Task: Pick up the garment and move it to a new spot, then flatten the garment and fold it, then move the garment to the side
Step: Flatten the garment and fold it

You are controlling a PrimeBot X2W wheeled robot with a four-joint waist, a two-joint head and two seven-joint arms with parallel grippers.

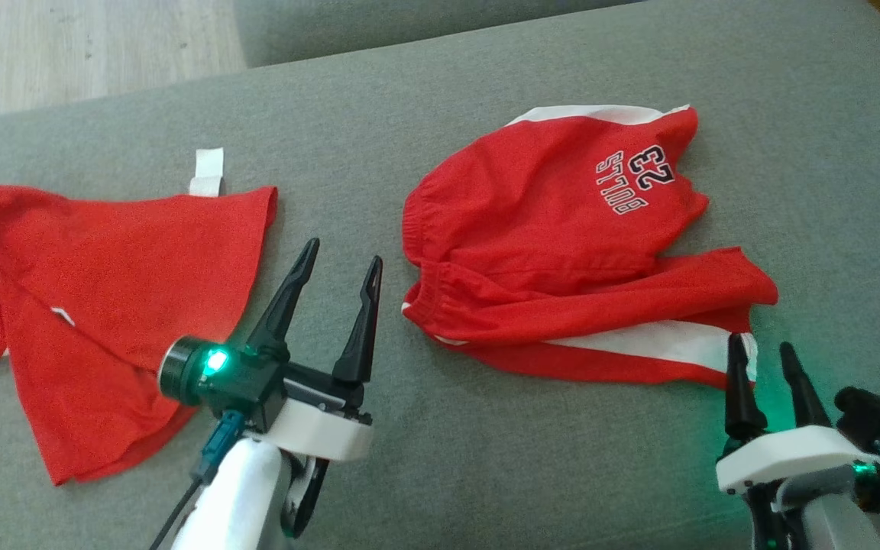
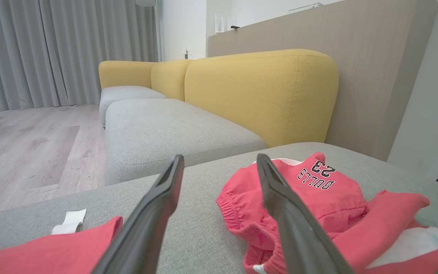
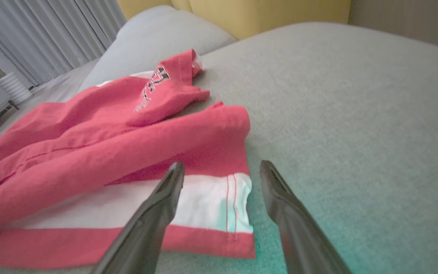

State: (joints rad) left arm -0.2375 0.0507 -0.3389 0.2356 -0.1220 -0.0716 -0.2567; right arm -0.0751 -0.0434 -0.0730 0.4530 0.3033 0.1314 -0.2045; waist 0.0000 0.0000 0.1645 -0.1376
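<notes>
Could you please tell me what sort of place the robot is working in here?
Most likely a home living room, or a mock-up of one: a yellow-backed sofa, floor-length grey curtains and a wood-look floor. The red shorts lie on a grey upholstered seat.

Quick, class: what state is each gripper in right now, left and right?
Left gripper: open, holding nothing.
Right gripper: open, empty, fingertips by the hem of the red shorts.
</notes>
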